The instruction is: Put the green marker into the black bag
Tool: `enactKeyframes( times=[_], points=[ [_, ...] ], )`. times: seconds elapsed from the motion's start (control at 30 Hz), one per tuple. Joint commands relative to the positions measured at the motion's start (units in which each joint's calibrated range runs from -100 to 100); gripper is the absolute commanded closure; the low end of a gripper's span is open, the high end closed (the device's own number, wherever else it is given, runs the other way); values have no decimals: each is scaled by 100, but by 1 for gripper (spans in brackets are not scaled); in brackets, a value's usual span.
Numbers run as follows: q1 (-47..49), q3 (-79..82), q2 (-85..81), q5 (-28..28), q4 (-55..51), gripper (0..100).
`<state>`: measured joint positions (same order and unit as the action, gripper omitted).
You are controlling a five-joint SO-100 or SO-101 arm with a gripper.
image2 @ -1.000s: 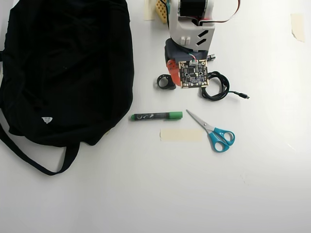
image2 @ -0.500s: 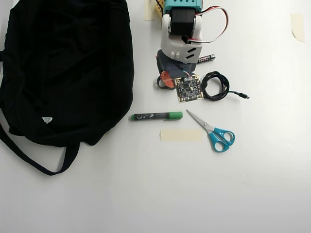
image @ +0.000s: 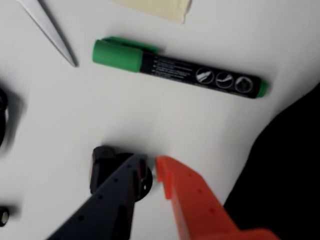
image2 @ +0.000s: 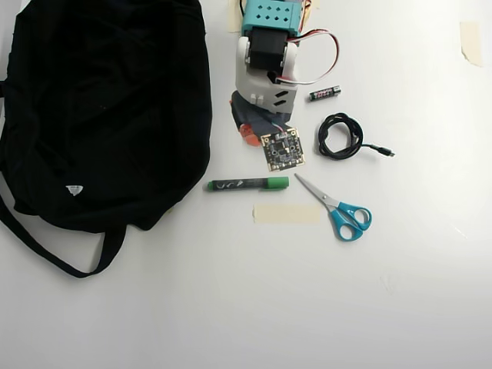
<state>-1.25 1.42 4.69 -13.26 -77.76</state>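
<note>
with fingers (image: pixel 150 172) nearly closed and empty, short of the marker (image: pixel 177 68) lying flat on the tabletop (image2: pixel 231 307) just right of the bag (image2: pixel 100 108) overhead, best to open wide, straddle mid-barrel, then pinch.

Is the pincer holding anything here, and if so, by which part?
Nothing is held. The pincer hangs above a black object on the table, short of the marker, which lies flat and untouched.

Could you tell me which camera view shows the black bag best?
The overhead view: the black bag appears nearly whole there, with its strap and small white label, lying left of the green marker. The wrist view catches only a dark edge of it at lower right, beside the gripper.
</note>
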Motion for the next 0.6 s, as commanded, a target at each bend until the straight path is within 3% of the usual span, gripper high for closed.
enactKeyframes(
  times=[0.0, 0.57],
  points=[
    [-114, -124, 104, -148, 153, 97],
    [-316, -303, 626, -630, 437, 97]
  ],
)
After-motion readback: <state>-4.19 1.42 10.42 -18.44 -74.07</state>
